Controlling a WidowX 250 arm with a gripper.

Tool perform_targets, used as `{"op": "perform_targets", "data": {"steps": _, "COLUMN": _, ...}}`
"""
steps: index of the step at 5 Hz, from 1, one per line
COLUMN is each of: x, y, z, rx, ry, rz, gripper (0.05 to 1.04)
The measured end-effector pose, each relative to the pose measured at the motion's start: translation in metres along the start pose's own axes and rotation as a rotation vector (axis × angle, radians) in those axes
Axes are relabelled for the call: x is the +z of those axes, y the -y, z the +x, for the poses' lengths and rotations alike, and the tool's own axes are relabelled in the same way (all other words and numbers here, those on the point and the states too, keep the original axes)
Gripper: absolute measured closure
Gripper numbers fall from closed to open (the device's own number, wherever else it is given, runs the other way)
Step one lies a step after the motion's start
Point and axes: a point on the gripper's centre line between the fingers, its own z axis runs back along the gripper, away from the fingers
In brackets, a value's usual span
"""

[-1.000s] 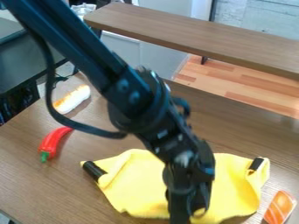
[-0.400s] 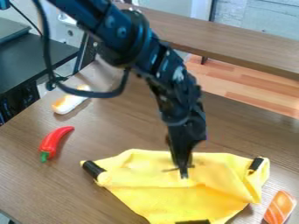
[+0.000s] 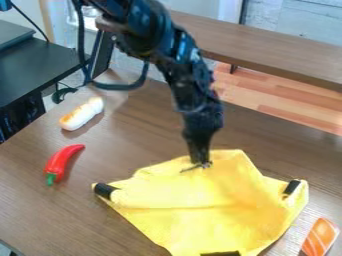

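Where the black arm (image 3: 190,82) hangs down over the worktop (image 3: 47,215), its jaws (image 3: 201,164) point down at the far edge of the yellow cloth (image 3: 200,195), tips against the fabric as best I can tell from here. State of jaws: closed; can't tell if fabric is pinched.

Rel. position, chief finding: bulk of cloth lies on the camera side of the jaws, spreading to view L & R; contact pt. is approx. mid-width, just L of the raised far peak. Long axis of cloth hard to fix, outline irreg.; a crease runs roughly L–R across it, nearer the camera than the jaws. Black patches at L corner (image 3: 105,190), R corner (image 3: 292,187) & near edge (image 3: 221,253).

Adj. items: red chilli w/ green stem (image 3: 61,162) to L, apart from cloth; white-and-brown toy food (image 3: 82,114) beyond it, far L; orange striped piece (image 3: 320,237) just beside cloth, near R.
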Motion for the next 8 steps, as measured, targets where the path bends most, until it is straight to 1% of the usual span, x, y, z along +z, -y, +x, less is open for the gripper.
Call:
{"op": "perform_targets", "data": {"steps": 1, "x": -0.006, "y": -0.028, "z": -0.005, "rx": 0.083, "ry": -0.012, "rz": -0.007, "gripper": 1.035}}
{"op": "perform_targets", "data": {"steps": 2, "x": -0.006, "y": -0.052, "z": -0.010, "rx": 0.162, "ry": -0.009, "rz": -0.009, "gripper": 1.035}}
{"op": "perform_targets", "data": {"steps": 3, "x": -0.004, "y": -0.073, "z": -0.017, "rx": 0.216, "ry": -0.008, "rz": -0.006, "gripper": 1.035}}
{"op": "perform_targets", "data": {"steps": 5, "x": -0.015, "y": -0.093, "z": -0.014, "rx": 0.219, "ry": -0.013, "rz": -0.008, "gripper": 1.035}}
{"op": "perform_targets", "data": {"steps": 6, "x": -0.024, "y": -0.104, "z": -0.022, "rx": 0.293, "ry": -0.035, "rz": -0.047, "gripper": 1.035}}
{"op": "perform_targets", "data": {"steps": 7, "x": -0.033, "y": -0.113, "z": -0.029, "rx": 0.328, "ry": -0.049, "rz": -0.051, "gripper": 1.035}}
{"op": "perform_targets", "data": {"steps": 8, "x": -0.028, "y": -0.124, "z": -0.027, "rx": 0.313, "ry": -0.053, "rz": -0.007, "gripper": 1.035}}
